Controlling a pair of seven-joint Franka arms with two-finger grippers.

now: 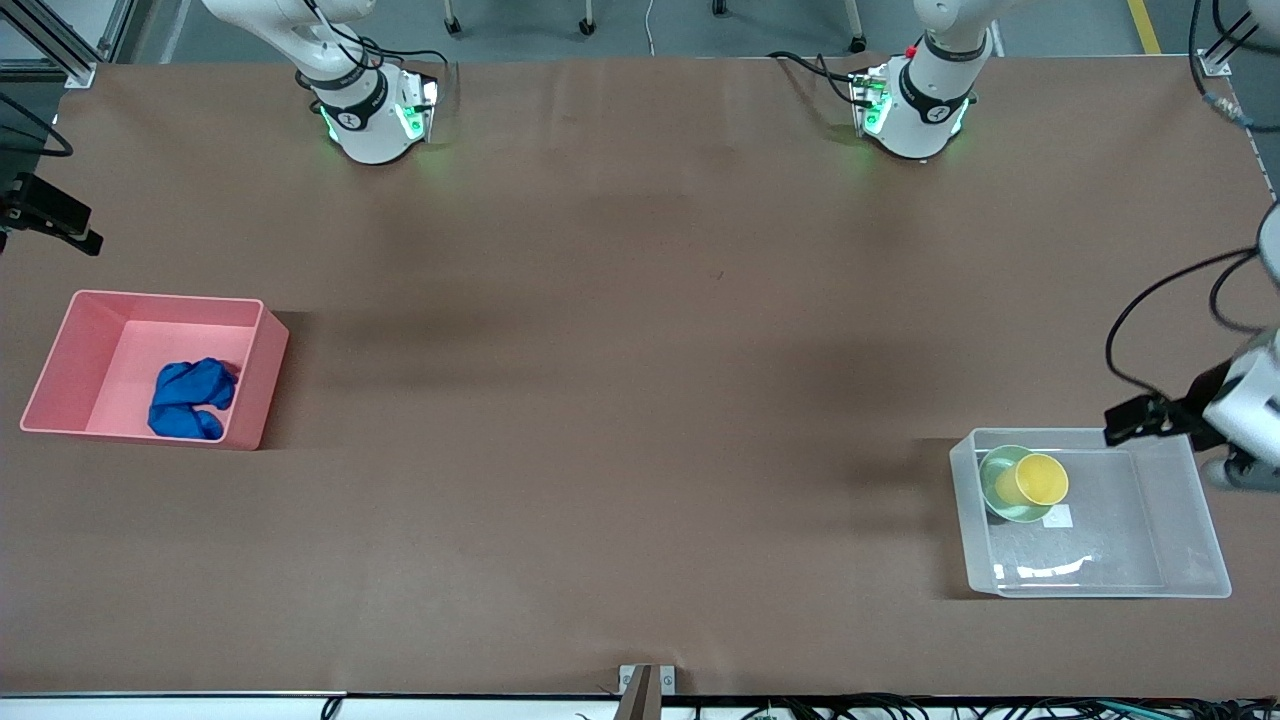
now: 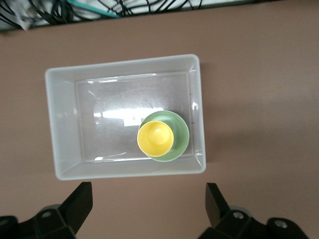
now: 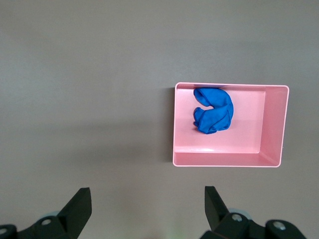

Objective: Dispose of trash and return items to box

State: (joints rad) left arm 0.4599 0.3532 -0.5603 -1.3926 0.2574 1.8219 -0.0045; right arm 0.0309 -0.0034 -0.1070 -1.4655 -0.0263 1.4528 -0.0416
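Note:
The blue cloth point(image 1: 190, 398) lies in the pink bin point(image 1: 60, 350) at the right arm's end of the table; it also shows in the right wrist view point(image 3: 213, 116). The yellow cup point(image 1: 1040, 480) sits in the mint-green bowl point(image 1: 995, 495) inside the clear box point(image 1: 1190, 560). The left wrist view shows the cup point(image 2: 155, 138), the bowl point(image 2: 180, 134) and the box point(image 2: 62, 124). My left gripper point(image 2: 148, 191) is open and empty, up over the table beside the box. My right gripper point(image 3: 148, 196) is open and empty, high over bare table beside the pink bin point(image 3: 224, 158).
The brown table point(image 1: 640, 400) stretches between the two containers. The left hand point(image 1: 1240, 410) shows at the front view's edge by the box, the right hand point(image 1: 45, 212) at the other edge above the pink bin. Cables run along the table's front edge.

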